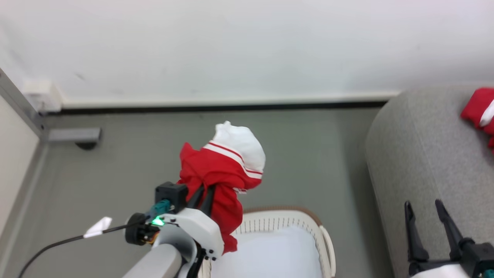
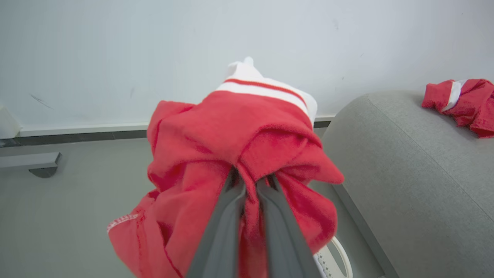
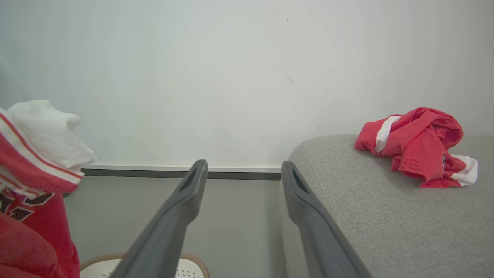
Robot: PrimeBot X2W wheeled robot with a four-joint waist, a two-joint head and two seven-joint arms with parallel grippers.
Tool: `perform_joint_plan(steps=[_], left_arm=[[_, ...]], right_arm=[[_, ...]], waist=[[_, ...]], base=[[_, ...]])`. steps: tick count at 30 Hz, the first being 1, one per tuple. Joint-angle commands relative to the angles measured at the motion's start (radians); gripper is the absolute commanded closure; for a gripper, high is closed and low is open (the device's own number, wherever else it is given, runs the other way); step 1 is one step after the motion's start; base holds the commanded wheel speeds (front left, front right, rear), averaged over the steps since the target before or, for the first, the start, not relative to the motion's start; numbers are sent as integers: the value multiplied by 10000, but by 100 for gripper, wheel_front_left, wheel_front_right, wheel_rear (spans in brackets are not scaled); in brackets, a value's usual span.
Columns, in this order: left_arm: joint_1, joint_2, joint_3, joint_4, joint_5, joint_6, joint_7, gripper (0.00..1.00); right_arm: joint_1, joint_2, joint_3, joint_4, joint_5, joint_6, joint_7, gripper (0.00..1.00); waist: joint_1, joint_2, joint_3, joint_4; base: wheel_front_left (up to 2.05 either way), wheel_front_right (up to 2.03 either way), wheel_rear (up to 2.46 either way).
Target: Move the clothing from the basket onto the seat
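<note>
Two red garments show from the head view. A red jersey (image 1: 216,170) with white striped trim is bunched around the left hand (image 1: 203,197), whose fingers are pressed together on a fold of it. The laundry basket (image 1: 278,224) sits just below that hand, to its right. A second red garment (image 1: 478,110) lies on the grey sofa (image 1: 417,154), well off to that hand's right. The right hand (image 1: 428,220) hangs spread and empty beside the sofa's edge.

From the left wrist, the cloth slumps over both fingers, with the white collar beyond the tips. I judge it soft, light and limp. A thick fold should hold, though the loose hem under the hand could snag the basket rim.

From the right wrist, the jersey hangs left of the spread fingers, and the lying garment is far beyond their right tip.
</note>
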Motion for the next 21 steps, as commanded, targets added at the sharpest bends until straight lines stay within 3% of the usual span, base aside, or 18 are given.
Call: perform_joint_plan(steps=[1,12,21], left_arm=[[296,320,91,-667,-69,222,174,100],[986,1736,683,-4125,-60,1356,1238,100],[1218,2270,835,-5467,66,1825,1746,100]], right_arm=[[304,-31,29,87,-112,-22,9,0],[951,-30,176,321,-16,-22,9,0],[1075,-28,727,313,33,-22,9,0]], waist=[[5,-1,-825,107],[5,-1,-1782,-106],[5,-1,-1958,-301]], base=[[0,0,0],[0,0,0],[0,0,0]])
